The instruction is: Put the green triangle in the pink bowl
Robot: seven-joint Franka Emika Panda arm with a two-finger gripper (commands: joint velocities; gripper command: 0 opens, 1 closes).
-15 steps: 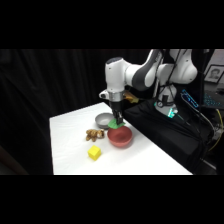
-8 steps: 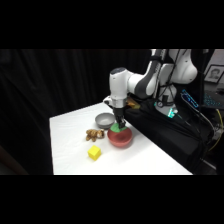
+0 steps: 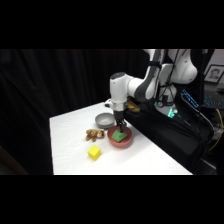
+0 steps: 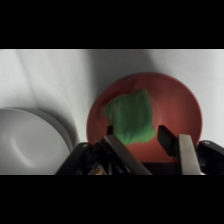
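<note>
The green triangle (image 4: 129, 117) lies inside the pink bowl (image 4: 180, 100), on its floor. My gripper (image 4: 141, 137) hangs low over the bowl, one finger on each side of the triangle's near edge. A thin gap shows between the right finger and the triangle, so the gripper looks open. In the side view the gripper (image 3: 119, 129) reaches down into the pink bowl (image 3: 125, 144) near the table's right edge, with the green triangle (image 3: 119, 135) just under it.
A grey metallic bowl (image 3: 104, 120) stands right behind the pink one and shows as the grey metallic bowl (image 4: 30, 140) at the wrist view's left. A small brown object (image 3: 93, 134) lies left of the pink bowl. A yellow cube (image 3: 94, 152) sits nearer the front.
The gripper has come down into the pink bowl with the green triangle.
</note>
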